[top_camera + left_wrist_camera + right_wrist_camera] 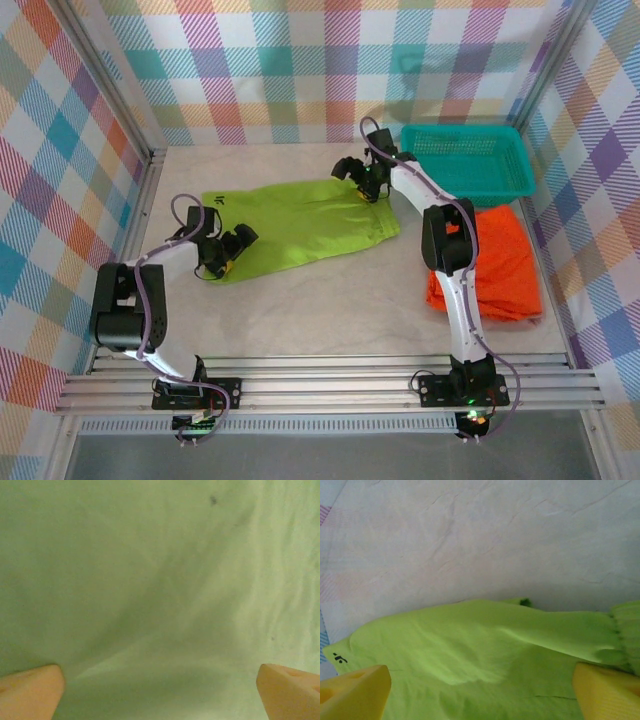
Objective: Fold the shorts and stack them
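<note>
The lime green shorts (300, 230) lie spread flat on the table's middle, slanting from near left to far right. My left gripper (232, 250) hovers open over their near left end. In the left wrist view pale green fabric (150, 580) lies close below, with the fingertips (30, 690) wide apart. My right gripper (357, 178) stands open over the shorts' far right edge. In the right wrist view its yellow fingertips (355, 690) straddle the green shorts (480, 650), whose gathered waistband (626, 630) is at the right. The orange shorts (490, 265) lie folded at the right.
A teal mesh basket (470, 160) stands at the back right, just behind the right arm. Plaid walls with metal posts close in the table on three sides. The beige table cover (330, 310) lies bare between the arms' bases and the green shorts.
</note>
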